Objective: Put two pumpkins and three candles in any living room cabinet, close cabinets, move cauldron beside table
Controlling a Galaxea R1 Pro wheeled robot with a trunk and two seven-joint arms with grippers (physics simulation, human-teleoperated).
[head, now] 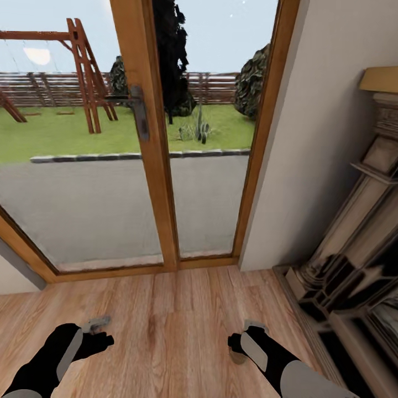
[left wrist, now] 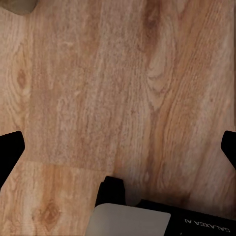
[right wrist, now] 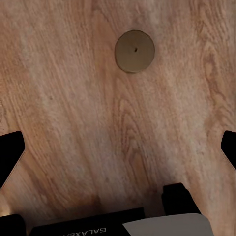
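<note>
One candle (right wrist: 134,51), a squat grey-beige cylinder seen from above with a dark wick dot, stands on the wooden floor. It lies ahead of my right gripper (right wrist: 118,147), beyond the fingertips and not between them. The right gripper's black fingers (right wrist: 11,150) are spread wide, so it is open and holds nothing. In the head view a tan bit of the candle (head: 239,358) peeks out beside the right gripper (head: 251,330). My left gripper (head: 97,325) hangs low over bare floor, open (left wrist: 118,147) and empty. The pumpkins, cabinet, cauldron and table are out of view.
A glass double door with a wooden frame (head: 149,166) and a dark handle (head: 139,110) faces me, with a garden beyond. A pale wall (head: 309,138) and an ornate fireplace surround (head: 354,249) close off the right side. Wooden floor (head: 166,331) stretches between the arms.
</note>
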